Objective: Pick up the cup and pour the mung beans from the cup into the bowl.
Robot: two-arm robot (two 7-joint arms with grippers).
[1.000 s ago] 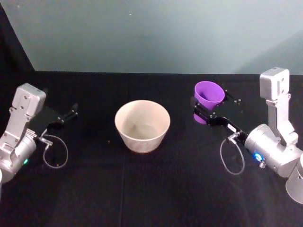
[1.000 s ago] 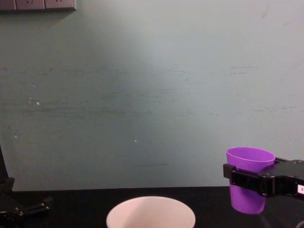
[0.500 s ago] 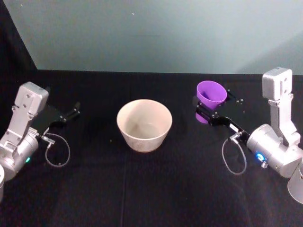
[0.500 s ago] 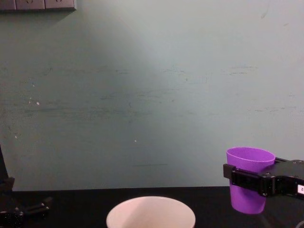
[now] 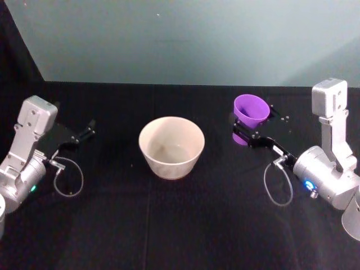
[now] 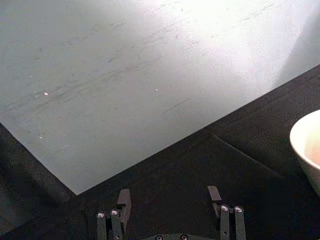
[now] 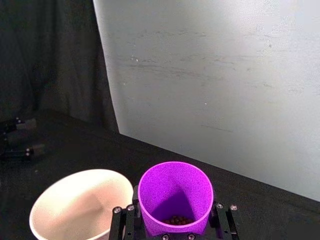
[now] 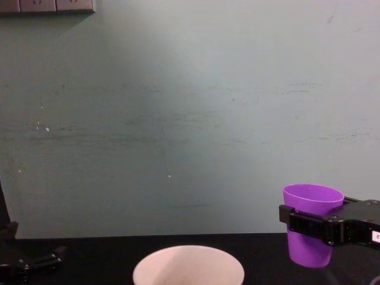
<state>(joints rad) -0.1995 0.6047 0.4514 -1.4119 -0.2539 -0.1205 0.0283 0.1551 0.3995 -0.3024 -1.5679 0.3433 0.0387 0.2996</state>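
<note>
Right gripper (image 5: 246,130) clasps the cup (image 5: 250,108) at mid-wall, upright, to the right of the bowl (image 5: 171,162). Few beans (image 7: 176,219), so probably light; the smooth plastic may slip or flex. Left gripper (image 5: 84,134), left of the bowl, is spread and empty.

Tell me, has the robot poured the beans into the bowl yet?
Not yet. Done: the right end effector is shut on the cup, holding it upright beside the bowl. In hand: the mung beans sit in the cup's bottom. To do: move over the bowl, which looks empty, and tip. The left end effector is parked, open.
</note>
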